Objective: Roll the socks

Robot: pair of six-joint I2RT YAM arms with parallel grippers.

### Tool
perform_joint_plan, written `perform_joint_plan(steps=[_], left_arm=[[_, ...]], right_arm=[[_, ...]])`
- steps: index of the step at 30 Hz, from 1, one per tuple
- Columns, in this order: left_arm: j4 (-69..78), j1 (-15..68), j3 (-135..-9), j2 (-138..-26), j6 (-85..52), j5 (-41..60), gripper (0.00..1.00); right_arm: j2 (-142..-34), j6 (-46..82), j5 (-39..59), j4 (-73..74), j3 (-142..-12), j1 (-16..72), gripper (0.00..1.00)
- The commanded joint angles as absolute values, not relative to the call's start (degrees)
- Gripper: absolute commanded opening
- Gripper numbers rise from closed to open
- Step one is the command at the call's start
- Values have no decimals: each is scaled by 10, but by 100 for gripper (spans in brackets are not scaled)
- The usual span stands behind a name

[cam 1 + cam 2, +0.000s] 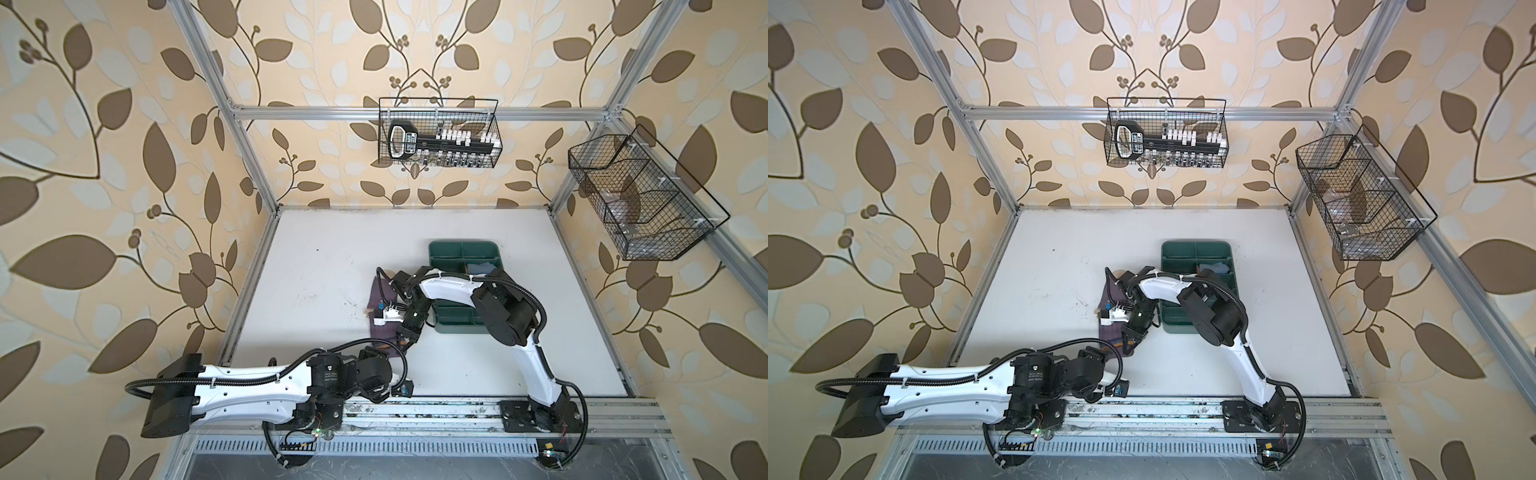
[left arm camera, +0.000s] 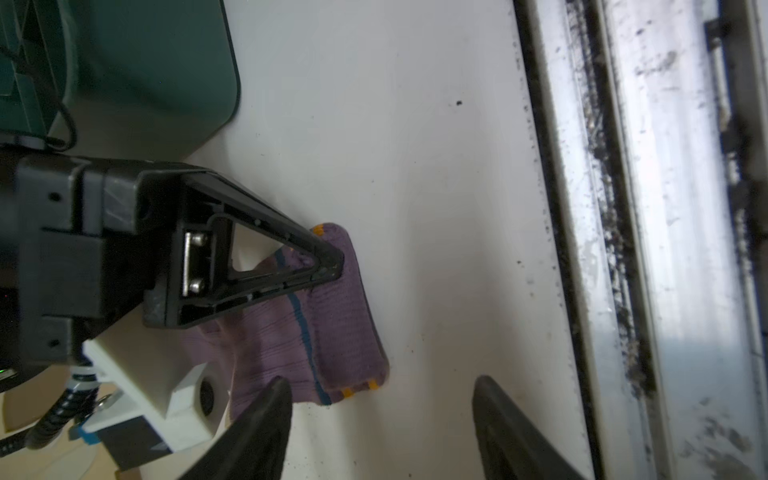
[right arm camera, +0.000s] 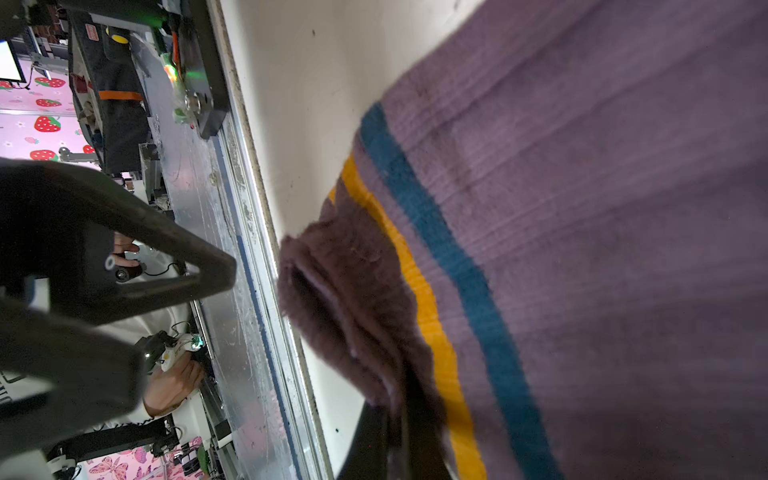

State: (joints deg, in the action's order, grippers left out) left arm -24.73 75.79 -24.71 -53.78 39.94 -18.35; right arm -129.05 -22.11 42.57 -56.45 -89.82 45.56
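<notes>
A purple sock (image 1: 380,295) (image 1: 1109,291) with orange and blue stripes lies flat on the white table, beside a green tray. My right gripper (image 1: 405,338) (image 2: 328,266) reaches across from the right and is shut on a corner of the sock's cuff (image 3: 353,311), with the fabric bunched between its jaws (image 3: 399,436). My left gripper (image 2: 382,395) is open just off the cuff's other corner (image 2: 357,382); one fingertip (image 2: 276,395) overlaps the sock's edge and nothing lies between the fingers. A grey-blue sock (image 1: 482,268) (image 1: 1214,266) lies in the tray, mostly hidden by the right arm.
The green divided tray (image 1: 461,245) (image 1: 1196,245) (image 2: 166,62) stands just right of the purple sock. The table's front metal rail (image 2: 623,249) runs close to the left gripper. Two wire baskets (image 1: 440,133) (image 1: 640,199) hang on the frame at the back and right.
</notes>
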Motion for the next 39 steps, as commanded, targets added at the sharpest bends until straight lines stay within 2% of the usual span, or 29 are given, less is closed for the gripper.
perform_joint_plan(steps=[1, 5, 14, 23, 32, 39], left_arm=[[-170, 761, -232, -558, 393, -192, 60], [-122, 745, -220, -588, 394, -203, 56], [-85, 681, -207, -603, 381, -169, 57], [-87, 673, -215, -626, 371, -158, 50], [-56, 671, -209, -651, 362, -166, 48], [-47, 626, -207, -669, 354, -153, 43]], right_arm=[[-1327, -236, 355, -529, -904, 445, 0], [-1327, -240, 355, -532, -905, 445, 0], [-1328, -240, 356, -535, -911, 446, 0], [-1335, -238, 356, -535, -919, 446, 0], [-1339, -236, 363, -533, -919, 446, 0], [-1337, -233, 369, -531, -919, 447, 0]])
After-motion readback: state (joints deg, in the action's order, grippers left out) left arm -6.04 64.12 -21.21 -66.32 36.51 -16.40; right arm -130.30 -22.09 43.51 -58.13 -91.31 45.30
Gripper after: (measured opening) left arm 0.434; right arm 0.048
